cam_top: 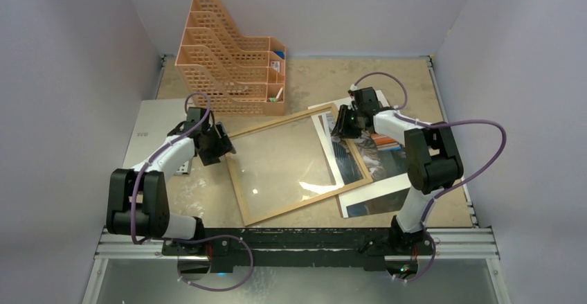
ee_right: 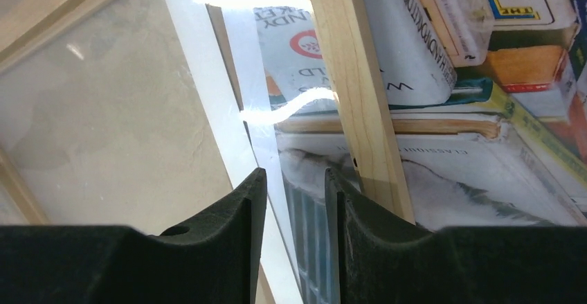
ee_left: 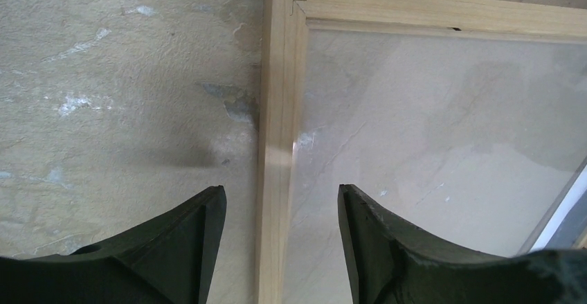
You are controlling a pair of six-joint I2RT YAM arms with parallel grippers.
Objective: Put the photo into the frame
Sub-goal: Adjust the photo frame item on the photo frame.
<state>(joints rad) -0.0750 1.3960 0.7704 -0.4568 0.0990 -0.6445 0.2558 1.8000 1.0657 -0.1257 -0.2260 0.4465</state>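
Note:
The light-wood frame (cam_top: 280,122) with its glass pane lies flat mid-table, turned at an angle. Its right part lies over the photo (cam_top: 377,200), a print of stacked books with a white border that sticks out to the right and front. My left gripper (cam_top: 223,148) is open at the frame's far left corner, and its fingers straddle the left rail (ee_left: 277,110) without touching it. My right gripper (cam_top: 344,127) hovers over the frame's far right corner with its jaws narrowly apart over the glass. The right rail (ee_right: 346,61) runs beside its right finger, and the photo (ee_right: 450,55) shows beneath.
An orange lattice file organizer (cam_top: 232,68) stands at the back left, just behind the frame. A grey sheet (cam_top: 149,131) lies at the left under my left arm. Walls enclose the table on three sides.

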